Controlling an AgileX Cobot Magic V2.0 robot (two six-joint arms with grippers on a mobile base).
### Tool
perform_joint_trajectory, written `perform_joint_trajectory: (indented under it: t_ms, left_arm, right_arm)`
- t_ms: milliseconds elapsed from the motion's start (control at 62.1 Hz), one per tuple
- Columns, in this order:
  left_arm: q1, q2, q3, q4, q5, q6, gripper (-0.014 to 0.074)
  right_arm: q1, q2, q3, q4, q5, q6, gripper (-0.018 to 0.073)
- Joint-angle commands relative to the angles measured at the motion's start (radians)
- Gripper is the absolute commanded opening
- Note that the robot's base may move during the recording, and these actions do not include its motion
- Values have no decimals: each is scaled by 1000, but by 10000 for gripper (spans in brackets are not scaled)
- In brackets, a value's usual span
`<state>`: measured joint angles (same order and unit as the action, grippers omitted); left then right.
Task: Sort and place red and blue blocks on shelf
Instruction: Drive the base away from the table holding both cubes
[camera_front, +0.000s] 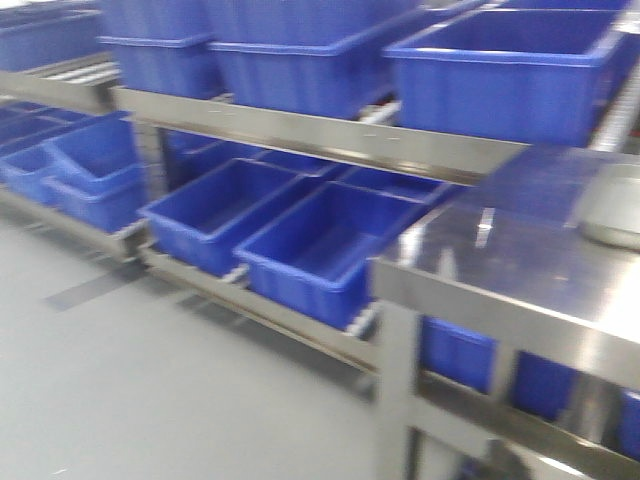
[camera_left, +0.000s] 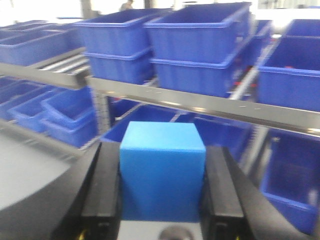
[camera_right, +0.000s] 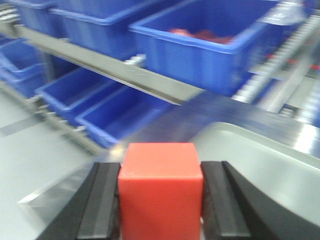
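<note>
Left gripper (camera_left: 162, 200) pinches the blue block (camera_left: 162, 165) between its jaws, the shelf (camera_left: 200, 102) rail crossing at 12 o'clock. Right gripper (camera_right: 160, 205) clamps the red block (camera_right: 160, 185), a grey tray (camera_right: 265, 165) at 3 o'clock and a blue bin (camera_right: 215, 50) at 1 o'clock.

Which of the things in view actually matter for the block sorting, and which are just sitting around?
Job in hand: blue block, held in the left end effector; red block, held in the right end effector; shelf.

Just there: blue bins on the shelf; steel table; grey tray on the table.
</note>
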<state>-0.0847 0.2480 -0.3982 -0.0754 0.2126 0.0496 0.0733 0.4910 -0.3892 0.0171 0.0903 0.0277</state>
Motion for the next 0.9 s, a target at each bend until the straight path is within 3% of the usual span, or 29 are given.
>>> perform_joint_trajectory:
  t_ms: [0, 886]
  left_arm:
    - [-1, 7, -28, -2, -94, -3, 125]
    - [-1, 7, -28, -2, -94, -3, 125]
  right_arm:
    - [-8, 1, -29, -8, -81, -5, 52]
    - [-8, 1, -29, -8, -81, -5, 52]
